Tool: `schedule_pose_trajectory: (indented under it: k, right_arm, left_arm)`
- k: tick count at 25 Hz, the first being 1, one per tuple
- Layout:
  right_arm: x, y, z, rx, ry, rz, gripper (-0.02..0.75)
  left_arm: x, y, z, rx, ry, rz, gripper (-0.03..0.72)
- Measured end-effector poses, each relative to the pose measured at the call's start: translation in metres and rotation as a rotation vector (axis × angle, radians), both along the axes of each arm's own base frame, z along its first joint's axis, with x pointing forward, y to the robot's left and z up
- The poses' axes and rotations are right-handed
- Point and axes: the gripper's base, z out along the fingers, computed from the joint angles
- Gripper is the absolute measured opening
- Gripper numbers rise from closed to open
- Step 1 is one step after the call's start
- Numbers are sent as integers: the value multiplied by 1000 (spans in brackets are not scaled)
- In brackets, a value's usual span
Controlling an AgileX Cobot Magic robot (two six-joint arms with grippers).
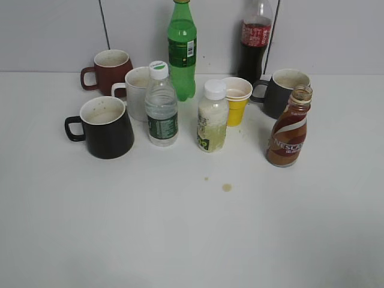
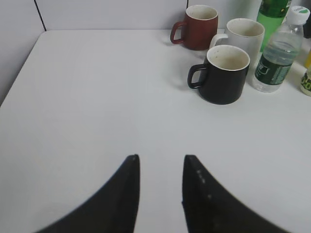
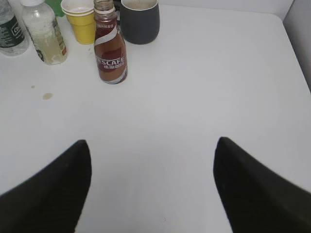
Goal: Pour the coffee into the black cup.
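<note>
Coffee (image 1: pixel 290 129) stands uncapped at the table's (image 1: pixel 192 240) 3 o'clock, cup (image 1: pixel 105 127) at 9, well apart. Right gripper (image 3: pixel 151 170) faces the bottle, jaws spread wide, presumably ready to grasp; left gripper (image 2: pixel 161 167) jaws narrowly parted, empty.

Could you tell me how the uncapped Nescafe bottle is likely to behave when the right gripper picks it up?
The coffee bottle looks nearly full, so probably heavy for its size. With no cap, tilting it early would likely spill. Its curvy waist may help the right gripper hold it, though the glossy label could be slippery.
</note>
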Motion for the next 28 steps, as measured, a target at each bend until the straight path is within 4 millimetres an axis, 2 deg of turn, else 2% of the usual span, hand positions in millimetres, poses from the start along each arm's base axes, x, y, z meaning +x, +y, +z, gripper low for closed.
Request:
schedule_pose_trajectory:
  k: [21,24,28]
  right_arm:
    - [0,1,0,5,0,4,585]
    - [3,2,5,16,-15,8,586]
    - [20,2,24,34,-126,1,586]
  left_arm:
    - [-1,-1,2,-11,-9,-9,240]
    - [-1,-1,14,-14,-107,-17,240]
    - [3,1,30,-9,-294,-15,240]
